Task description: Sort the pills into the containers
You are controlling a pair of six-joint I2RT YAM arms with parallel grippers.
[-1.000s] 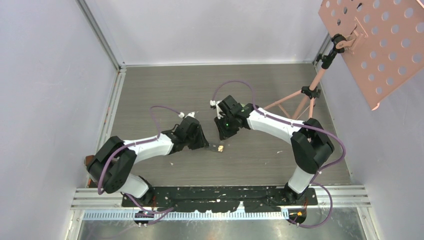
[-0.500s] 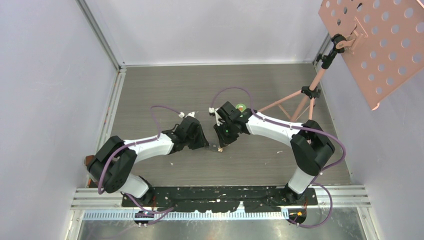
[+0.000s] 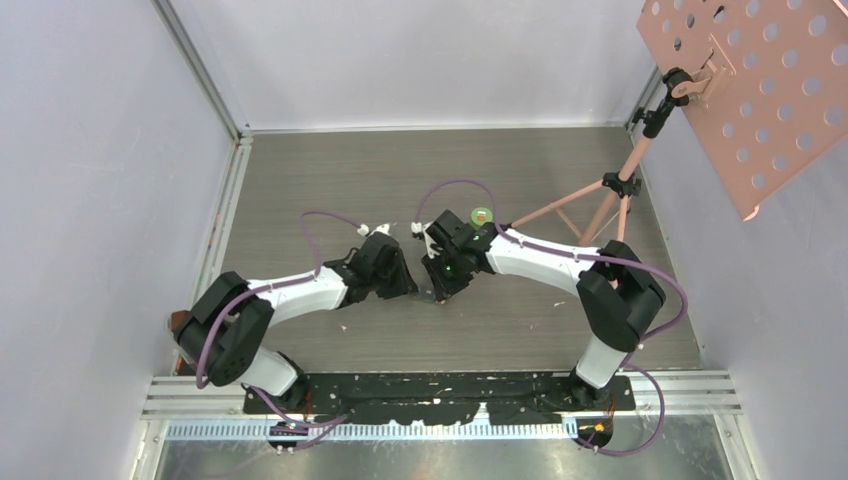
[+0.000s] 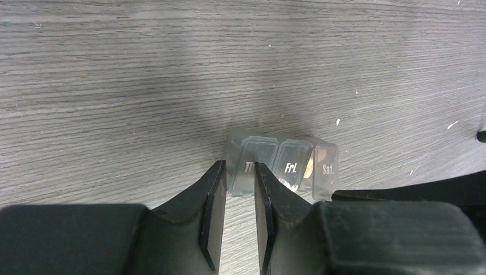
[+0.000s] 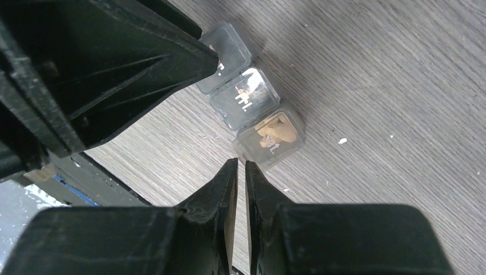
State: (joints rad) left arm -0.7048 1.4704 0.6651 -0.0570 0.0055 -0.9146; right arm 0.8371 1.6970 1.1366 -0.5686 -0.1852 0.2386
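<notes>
A small translucent grey pill case (image 4: 283, 163) lies on the wood-grain table, its lids marked Thu, Fri and Sat. My left gripper (image 4: 238, 169) is shut on its Thu end, one finger on each side. Tan pills (image 5: 274, 133) lie in the Sat cell and pale ones (image 5: 247, 91) in the Fri cell. My right gripper (image 5: 241, 163) is shut, its tips at the near edge of the Sat cell, with nothing between them. In the top view both grippers meet mid-table, left (image 3: 408, 284) and right (image 3: 440, 293), hiding the case. The green bottle (image 3: 481, 214) with a red-marked top stands just behind the right wrist.
A pink perforated board (image 3: 760, 90) on a tripod stand (image 3: 600, 205) occupies the back right corner. Pale walls enclose the table, with a metal rail (image 3: 225, 220) along the left. White crumbs (image 5: 342, 140) dot the surface near the case.
My right arm has swung left and down onto the pill case, covering it in the top view and uncovering the green bottle behind. The left arm has stayed still.
</notes>
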